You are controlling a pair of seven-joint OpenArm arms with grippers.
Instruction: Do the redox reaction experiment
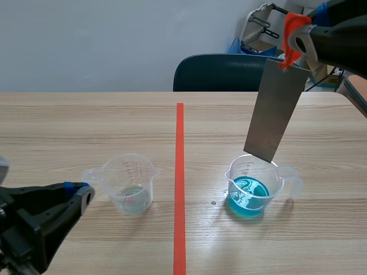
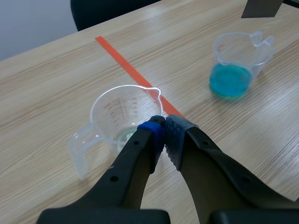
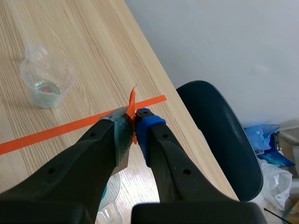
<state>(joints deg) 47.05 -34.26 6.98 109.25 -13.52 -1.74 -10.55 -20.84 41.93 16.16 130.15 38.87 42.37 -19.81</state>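
Metal strip [image 1: 274, 109] clamped in right gripper [image 3: 135, 122], hanging upper right just above blue-liquid beaker [image 1: 234, 173], not yet dipped; left gripper [image 2: 163, 133] closed, empty.

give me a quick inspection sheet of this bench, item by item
surface: wooden table, with an orange-red tape line down its middle
job's things: clear cup with a little pale liquid; blue-liquid cup; metal plate hanging tilted, its lower edge at about that cup's rim, above the liquid
clutter: one small dark speck beside the blue-liquid cup
grippers: left claw shut on nothing, by the clear cup; right claw shut on the orange tab at the plate's top
cables: nothing seen
surroundings: dark chair beyond the table, bags and boxes behind it
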